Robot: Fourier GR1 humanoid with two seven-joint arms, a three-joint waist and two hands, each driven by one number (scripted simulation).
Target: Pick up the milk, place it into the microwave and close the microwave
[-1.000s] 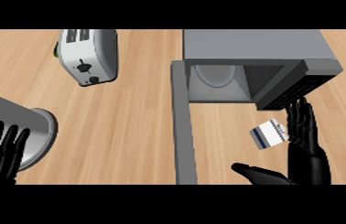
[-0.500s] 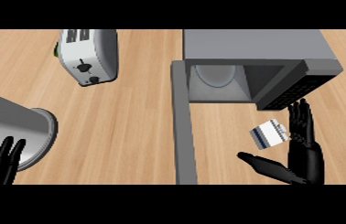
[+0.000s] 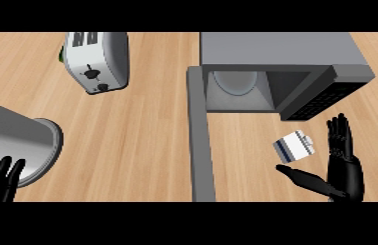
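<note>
Our right robot hand [image 3: 341,169] hung spread just beside the milk [image 3: 294,146], near the desk's [image 3: 148,134] right edge; grasping it came next, we judged.

Only the fingertips of the left hand [image 3: 10,176] show at the lower left corner, the rest cut off below, and the grey pot [image 3: 26,146] beside it runs off the left edge. The right hand [image 3: 341,171] loses its wrist and forearm at the lower edge. The print on the milk carton [image 3: 294,147] is too small to read, and the green thing [image 3: 62,53] behind the toaster [image 3: 96,62] is mostly hidden.
</note>
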